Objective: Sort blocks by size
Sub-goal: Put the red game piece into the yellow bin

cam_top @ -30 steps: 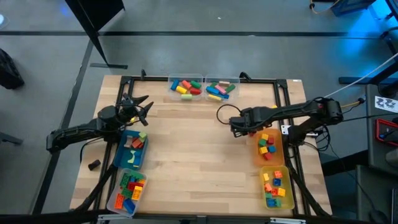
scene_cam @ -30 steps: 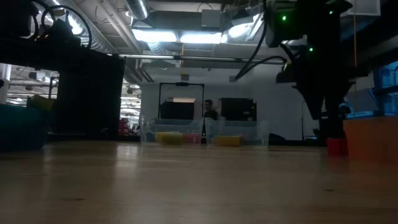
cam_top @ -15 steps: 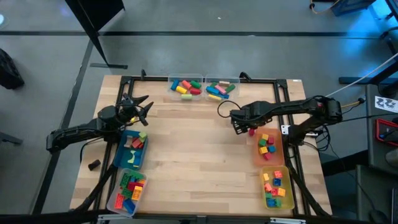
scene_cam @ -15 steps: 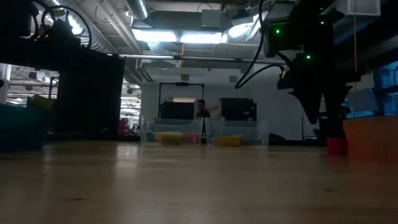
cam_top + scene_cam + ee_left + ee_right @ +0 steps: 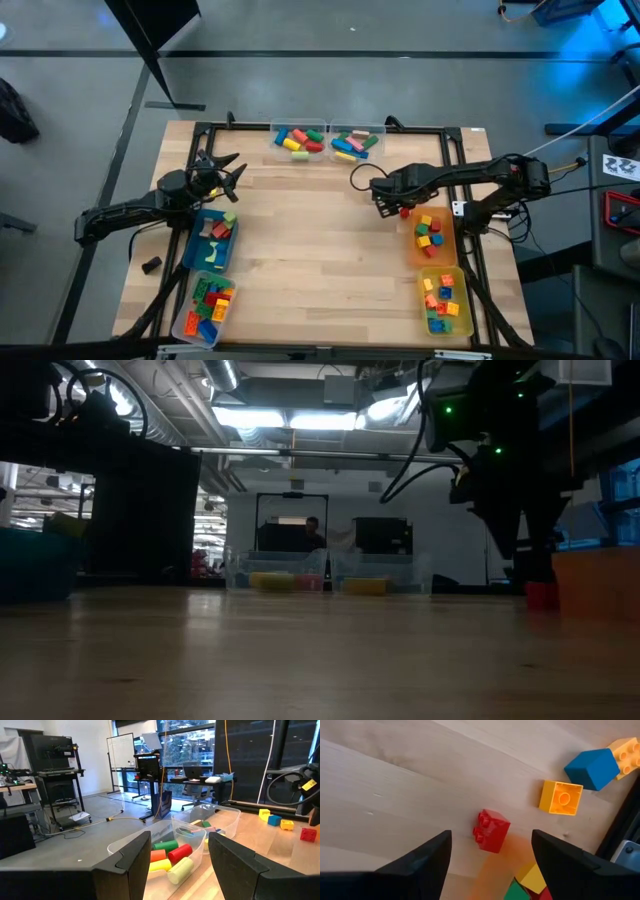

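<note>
A pale wooden desk (image 5: 320,250) with a black metal frame stands on a grey floor, seen from straight above. Taking the desk as a clock face, two clear bins (image 5: 328,141) sit side by side at twelve o'clock, holding longer blocks in red, yellow, green, blue and pink. At eight o'clock a blue bin (image 5: 211,240) holds a few pieces, and beyond it, near seven, a clear bin (image 5: 204,304) is packed with blocks. At four o'clock an orange bin (image 5: 432,236) holds small cubes; a yellow bin (image 5: 445,302) at five holds more.

The right hand (image 5: 387,202) hovers at about two o'clock, just beside the orange bin, its fingers released and spread, gripping nothing. Directly under it a small red block (image 5: 492,830) lies on the bare wood, touching neither finger. Near it, toward the desk's edge rail, lie a yellow cube (image 5: 561,797), a blue cube (image 5: 592,768) and an orange studded piece (image 5: 625,751).

The left hand (image 5: 222,170) waits at about ten o'clock, above the blue bin, fingers apart and empty, pointing toward the clear bins.

From desk height the room behind is dim: ceiling strip lights (image 5: 290,418), exposed pipes, dark screens, and a person (image 5: 311,532) far back beyond the clear bins. The left wrist camera shows a whiteboard (image 5: 120,751), equipment stands and large windows.
</note>
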Robot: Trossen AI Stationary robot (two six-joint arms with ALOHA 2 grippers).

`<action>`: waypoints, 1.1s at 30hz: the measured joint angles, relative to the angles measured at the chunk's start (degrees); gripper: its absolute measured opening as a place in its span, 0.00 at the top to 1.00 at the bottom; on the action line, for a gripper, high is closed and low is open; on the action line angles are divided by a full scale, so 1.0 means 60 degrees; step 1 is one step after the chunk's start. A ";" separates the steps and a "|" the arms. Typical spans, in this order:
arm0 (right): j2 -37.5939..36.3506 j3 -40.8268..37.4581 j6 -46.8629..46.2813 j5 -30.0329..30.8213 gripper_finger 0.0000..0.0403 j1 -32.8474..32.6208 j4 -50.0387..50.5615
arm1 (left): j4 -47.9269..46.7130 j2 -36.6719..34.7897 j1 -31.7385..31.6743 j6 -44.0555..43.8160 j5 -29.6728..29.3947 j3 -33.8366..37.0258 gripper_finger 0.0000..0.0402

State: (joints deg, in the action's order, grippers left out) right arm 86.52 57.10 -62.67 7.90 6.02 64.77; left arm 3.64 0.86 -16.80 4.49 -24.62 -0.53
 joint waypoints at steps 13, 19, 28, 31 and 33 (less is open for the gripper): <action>-0.0007 -0.0738 0.0482 -0.0217 0.32 0.0000 -0.0415 | 0.0000 0.0000 -0.0003 0.0000 -0.0003 0.0000 0.54; -0.0004 -0.1177 0.0969 -0.0251 0.32 0.0000 -0.1140 | 0.0002 0.0000 -0.0003 0.0000 -0.0002 0.0002 0.54; -0.0007 -0.1841 0.1001 -0.0328 0.32 0.0000 -0.2025 | 0.0000 0.0000 -0.0002 0.0000 -0.0003 0.0002 0.54; -0.0007 -0.1942 0.1002 -0.0326 0.32 0.0000 -0.2178 | 0.0003 0.0000 -0.0002 0.0000 -0.0002 0.0001 0.54; -0.0007 -0.1996 0.1002 -0.0292 0.32 0.0000 -0.2380 | 0.0003 0.0000 -0.0003 0.0000 -0.0003 0.0003 0.54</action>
State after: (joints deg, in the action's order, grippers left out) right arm 86.48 45.12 -56.66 6.15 6.02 50.49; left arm 3.66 0.86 -16.82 4.49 -24.64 -0.52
